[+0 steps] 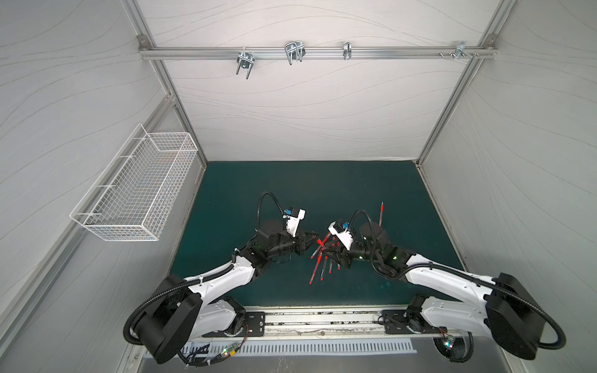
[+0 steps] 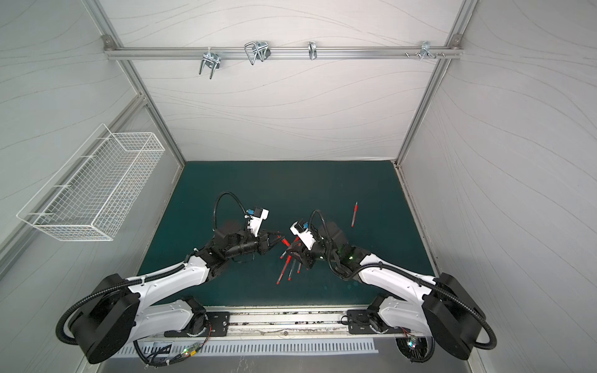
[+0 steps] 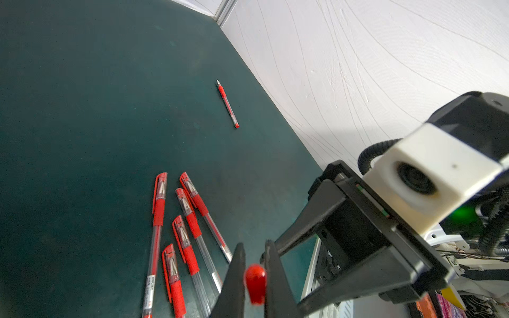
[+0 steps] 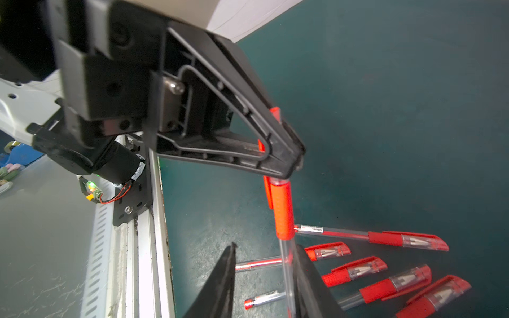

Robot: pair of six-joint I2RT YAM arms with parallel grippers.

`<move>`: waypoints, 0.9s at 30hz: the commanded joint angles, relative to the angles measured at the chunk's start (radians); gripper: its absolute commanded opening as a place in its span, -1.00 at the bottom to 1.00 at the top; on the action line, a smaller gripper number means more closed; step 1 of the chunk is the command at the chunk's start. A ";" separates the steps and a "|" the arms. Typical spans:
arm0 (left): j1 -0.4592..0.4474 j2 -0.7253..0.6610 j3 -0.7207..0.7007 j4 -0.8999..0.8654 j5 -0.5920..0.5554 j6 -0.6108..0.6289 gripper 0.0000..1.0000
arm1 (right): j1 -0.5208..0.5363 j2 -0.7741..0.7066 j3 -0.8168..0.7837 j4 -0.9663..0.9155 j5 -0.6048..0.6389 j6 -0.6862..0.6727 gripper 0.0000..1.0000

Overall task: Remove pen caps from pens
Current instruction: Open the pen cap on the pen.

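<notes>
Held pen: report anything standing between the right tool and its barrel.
Nothing visible does. The barrel of the held pen runs between the open jaws of the right tool, close to one of them, while the left tool is shut on its cap.

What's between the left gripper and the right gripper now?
One pen spans the gap: left gripper shut on its cap, right gripper open around the barrel. Clearest in the right wrist view.
</notes>
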 commanded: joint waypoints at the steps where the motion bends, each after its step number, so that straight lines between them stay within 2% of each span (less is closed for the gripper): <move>1: -0.005 -0.011 0.036 0.067 0.027 0.016 -1.00 | -0.006 0.019 0.016 0.014 0.008 -0.006 -0.31; 16: -0.017 -0.008 0.041 0.072 0.048 0.013 -1.00 | -0.006 0.059 0.011 0.075 -0.032 -0.007 -0.53; 21: -0.018 -0.011 0.040 0.067 0.025 0.002 -1.00 | -0.005 0.060 0.009 0.077 -0.033 -0.023 -0.74; 24: -0.018 -0.025 0.045 0.032 -0.021 -0.007 -1.00 | -0.006 0.061 0.015 0.065 -0.029 -0.037 -1.00; 27: -0.017 -0.050 0.053 -0.016 -0.080 -0.012 -1.00 | 0.020 0.063 0.025 0.036 0.047 -0.054 -1.00</move>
